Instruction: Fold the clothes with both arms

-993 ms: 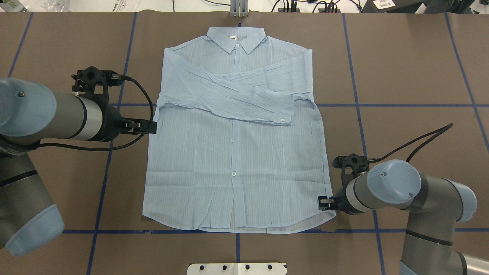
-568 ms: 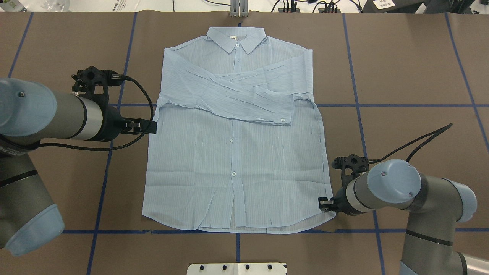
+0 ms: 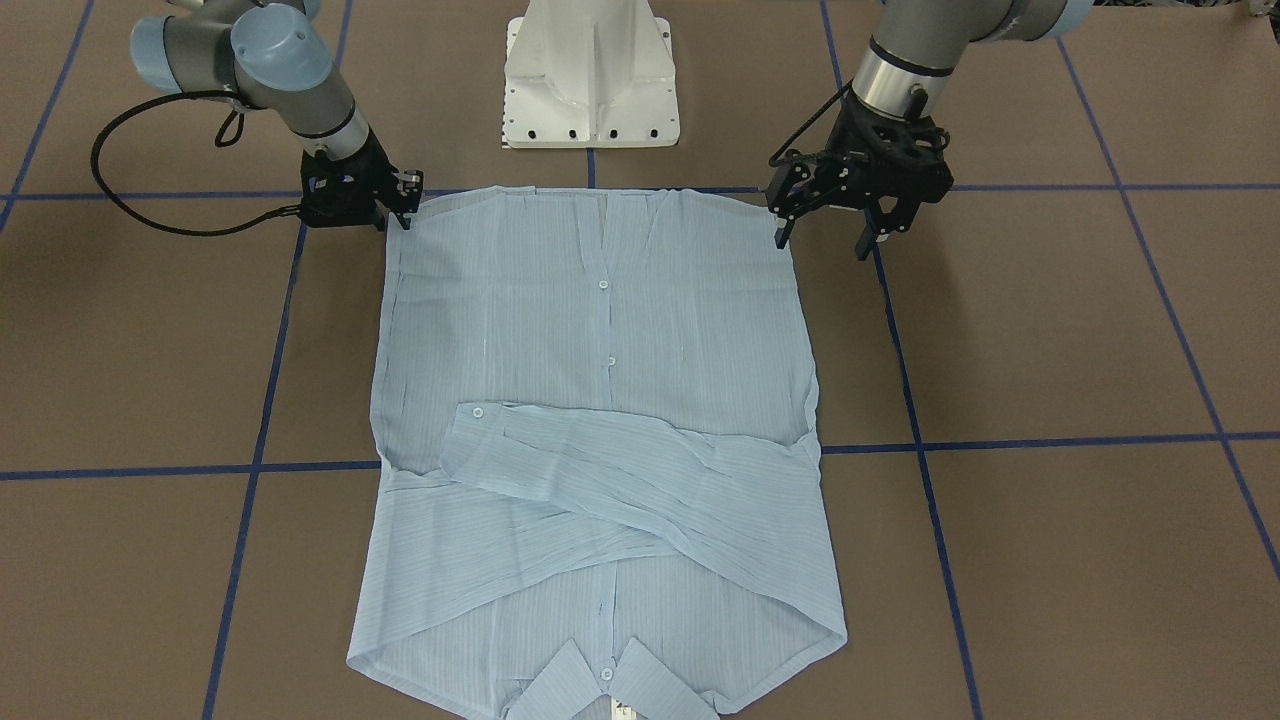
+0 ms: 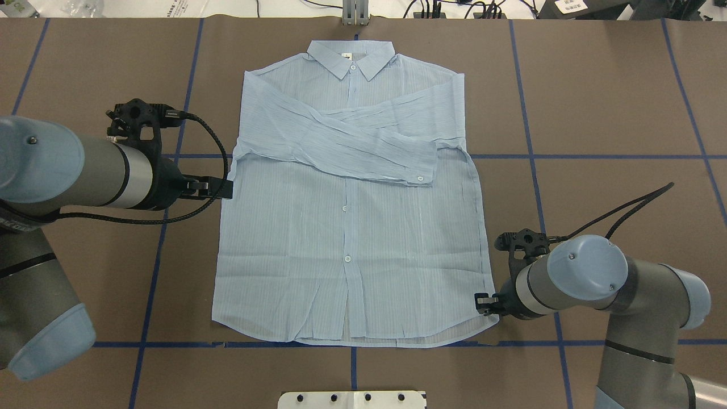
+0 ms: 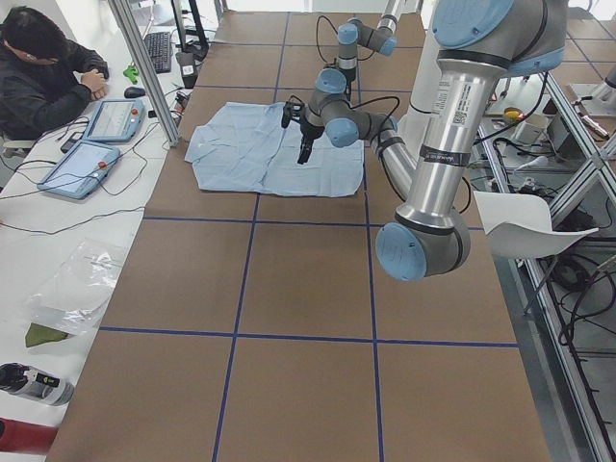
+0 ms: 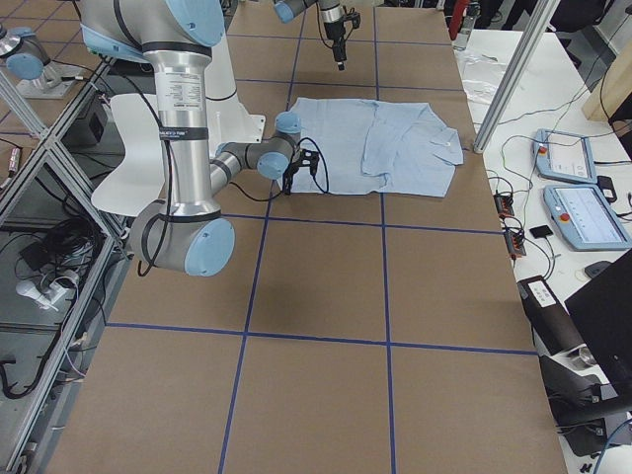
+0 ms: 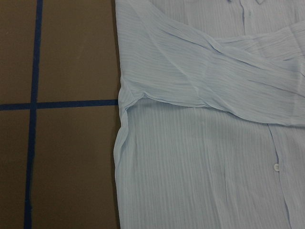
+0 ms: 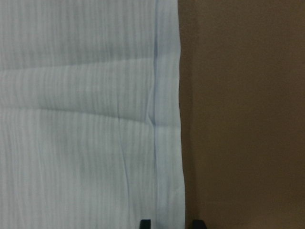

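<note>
Plainly, the left gripper (image 3: 822, 242) hangs raised above the table (image 4: 596, 113), its fingers spread wide and holding nothing. Below it and just inward runs the shirt's side edge, near the armpit fold.

The shirt (image 4: 346, 238) lies flat, front up, between the two grippers. It is thin pale-blue cloth with fine stripes and white buttons (image 4: 345, 208) down the front. Both sleeves are crossed over the chest with one cuff (image 4: 420, 176) uppermost, and the collar (image 4: 351, 57) is at the end farthest from the right gripper.

It looks very light, limp and faintly see-through. I judge it will sag and crease wherever it is unsupported and slide easily on the brown table cover. The doubled seams at the hem corners and shoulders seem the surest places to pinch.

The right gripper (image 4: 480, 303) sits low at the hem corner nearest it. Its fingertips (image 8: 145, 223) are apart, straddling the side seam without yet closing on it.
</note>
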